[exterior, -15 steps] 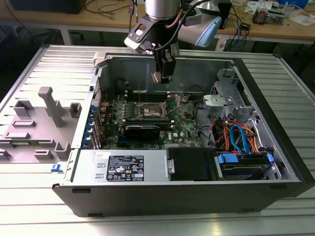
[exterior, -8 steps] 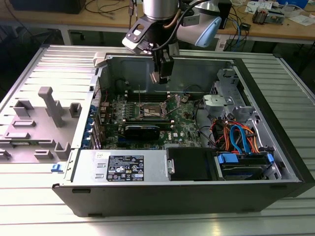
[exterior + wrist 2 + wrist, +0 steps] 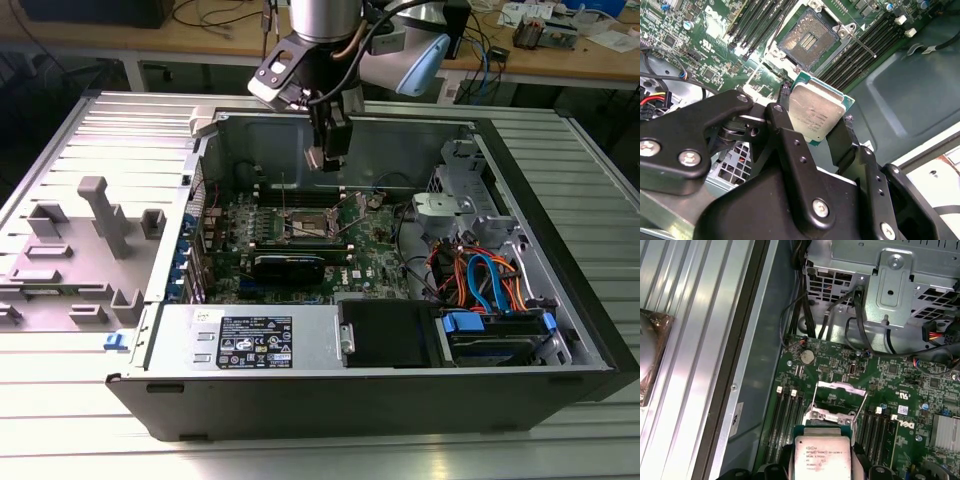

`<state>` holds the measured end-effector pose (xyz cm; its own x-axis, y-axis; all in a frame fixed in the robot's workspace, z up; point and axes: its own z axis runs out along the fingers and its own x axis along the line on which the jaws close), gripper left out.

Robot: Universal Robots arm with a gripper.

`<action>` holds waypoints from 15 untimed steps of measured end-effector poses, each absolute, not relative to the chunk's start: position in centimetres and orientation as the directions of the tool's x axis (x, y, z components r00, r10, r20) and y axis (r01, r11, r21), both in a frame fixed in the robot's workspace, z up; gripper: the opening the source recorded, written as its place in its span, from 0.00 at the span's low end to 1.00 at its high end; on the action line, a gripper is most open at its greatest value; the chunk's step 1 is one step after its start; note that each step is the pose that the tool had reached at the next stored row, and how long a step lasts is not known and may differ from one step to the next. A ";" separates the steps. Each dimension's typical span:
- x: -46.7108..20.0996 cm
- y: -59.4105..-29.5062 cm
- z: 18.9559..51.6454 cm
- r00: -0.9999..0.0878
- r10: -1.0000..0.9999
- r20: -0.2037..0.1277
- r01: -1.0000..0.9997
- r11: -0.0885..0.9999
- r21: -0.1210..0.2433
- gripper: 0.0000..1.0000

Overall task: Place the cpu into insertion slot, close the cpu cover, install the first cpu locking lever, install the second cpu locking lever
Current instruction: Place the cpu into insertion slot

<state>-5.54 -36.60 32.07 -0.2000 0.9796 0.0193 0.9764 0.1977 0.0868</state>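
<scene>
My gripper (image 3: pixel 328 152) hangs above the open computer case, over the green motherboard (image 3: pixel 375 245). It is shut on the cpu (image 3: pixel 816 111), a flat square chip with a dull silver top, pinched at two opposite edges by black fingers (image 3: pixel 781 111). In the second wrist view the insertion slot (image 3: pixel 809 36) lies bare below, its dark centre showing inside a silver rim. The first wrist view has the cpu (image 3: pixel 821 456) held just before the cpu cover (image 3: pixel 838 399), a silver frame standing raised. A thin locking lever (image 3: pixel 863 46) lies released beside the slot.
Long black memory slots (image 3: pixel 860 55) flank the socket on both sides. A metal drive cage (image 3: pixel 900 285) and loose cables (image 3: pixel 480 275) fill the exterior view's right of the case. The power supply (image 3: pixel 250 340) sits at the front, and a grey fixture tray (image 3: pixel 85 250) lies outside.
</scene>
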 end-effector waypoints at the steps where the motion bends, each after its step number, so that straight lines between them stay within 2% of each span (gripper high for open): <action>1: -5.5 -36.6 32.1 -0.194 0.981 0.019 0.978 0.192 0.087 0.55; 15: -5.6 -36.6 31.6 -0.123 0.992 0.020 0.989 0.121 0.087 0.55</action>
